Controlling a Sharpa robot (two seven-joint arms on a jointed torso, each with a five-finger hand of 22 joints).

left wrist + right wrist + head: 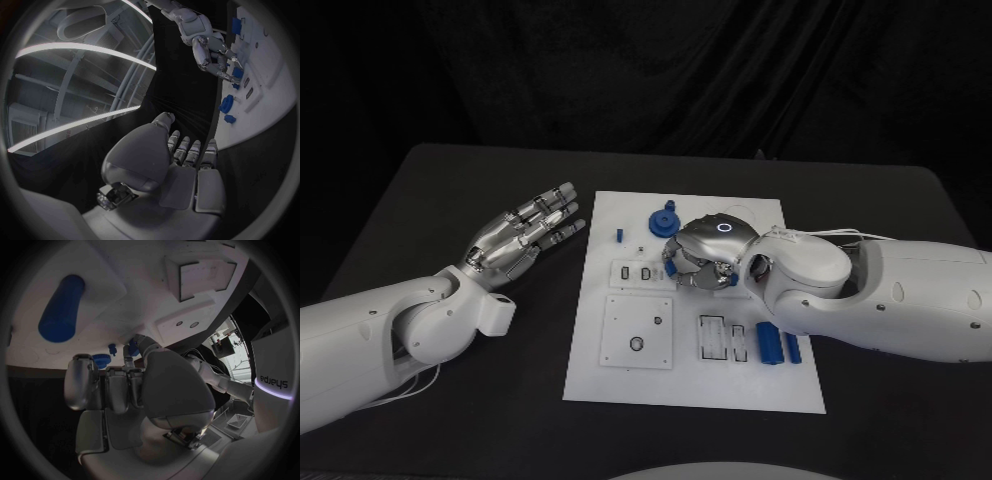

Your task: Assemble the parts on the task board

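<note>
Left hand [524,235] is off the board [733,385], over the black table [444,190] just beside the board's left edge: fingers straight and slightly apart, palm turned inward, holding nothing, forearm coming in from the lower left. The left wrist view shows the same, fingers [187,150] extended side by side with nothing between them. Right hand [704,250] is over the upper middle of the board, fingers curled down and in; a small blue part [671,268] shows at its fingertips, but I can't tell whether it is pinched or just touched. In the right wrist view the fingers [115,387] are bunched close together with blue bits at their tips, the grip itself hidden. The right arm comes in from the right and lies across the board's right side. Other parts: a blue round piece [658,219] near the top of the board just left of the right hand, a small blue peg [619,236] near the left edge, two blue cylinders [777,343] lying side by side at the lower right, beside the slots.
</note>
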